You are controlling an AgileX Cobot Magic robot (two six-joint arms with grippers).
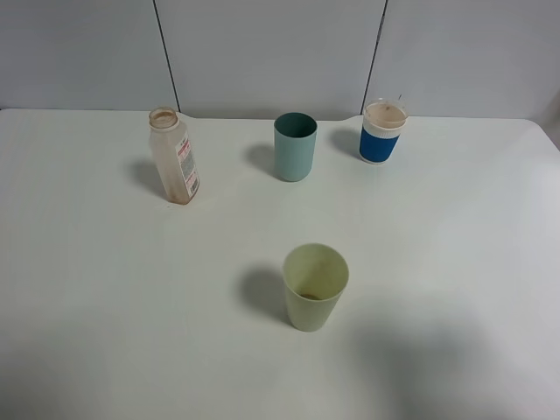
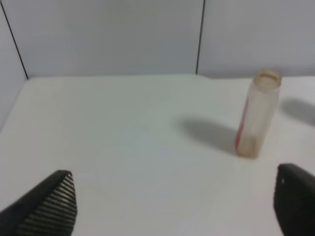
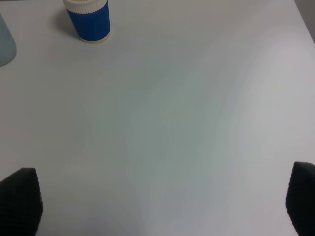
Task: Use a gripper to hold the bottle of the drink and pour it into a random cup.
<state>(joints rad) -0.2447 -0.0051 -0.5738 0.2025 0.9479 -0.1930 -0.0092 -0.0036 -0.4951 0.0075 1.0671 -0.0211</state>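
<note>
Here, bottle (image 1: pixel 174 158) upright (capless), teal cup (image 1: pixel 295 147) well apart

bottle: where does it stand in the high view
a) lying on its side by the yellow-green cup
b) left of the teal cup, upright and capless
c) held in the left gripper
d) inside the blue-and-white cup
b: the bottle stands upright with an open neck, left of the teal cup; the left gripper is open and apart from it.
</note>
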